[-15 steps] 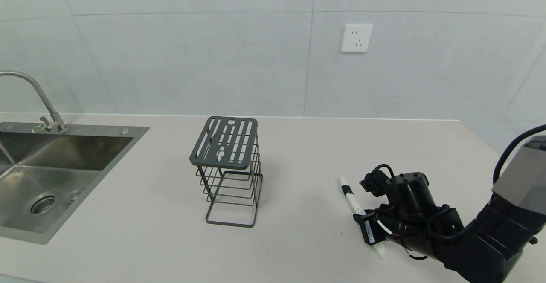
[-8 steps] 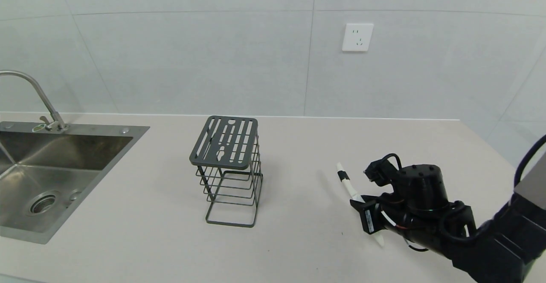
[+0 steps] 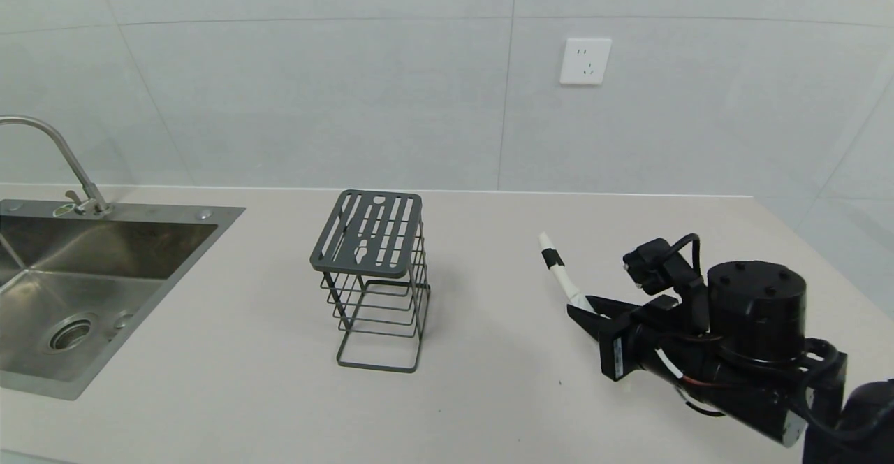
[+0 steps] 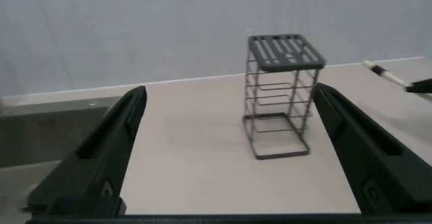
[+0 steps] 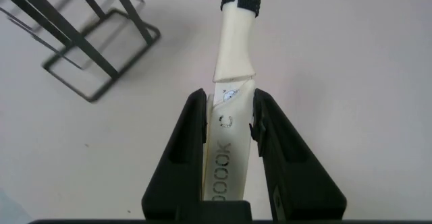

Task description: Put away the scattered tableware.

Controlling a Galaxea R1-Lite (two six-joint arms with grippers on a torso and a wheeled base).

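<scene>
My right gripper is shut on a white utensil with a black band, held off the counter at the right, its banded end tilted up and away toward the wall. The right wrist view has the two fingers clamped on the utensil's white printed blade, just below the handle, with the counter below. A dark wire utensil rack with a slotted top stands upright at mid-counter, left of the utensil. The rack stands ahead of my open left gripper, whose fingers hold nothing.
A steel sink with a curved faucet is set into the counter at the left. A white wall socket sits on the tiled wall behind. Bare counter lies between the rack and my right arm.
My right gripper has lifted the utensil off the counter and tilted its banded end up toward the wall. The arm has swung up and to the right. The rack has not moved.
</scene>
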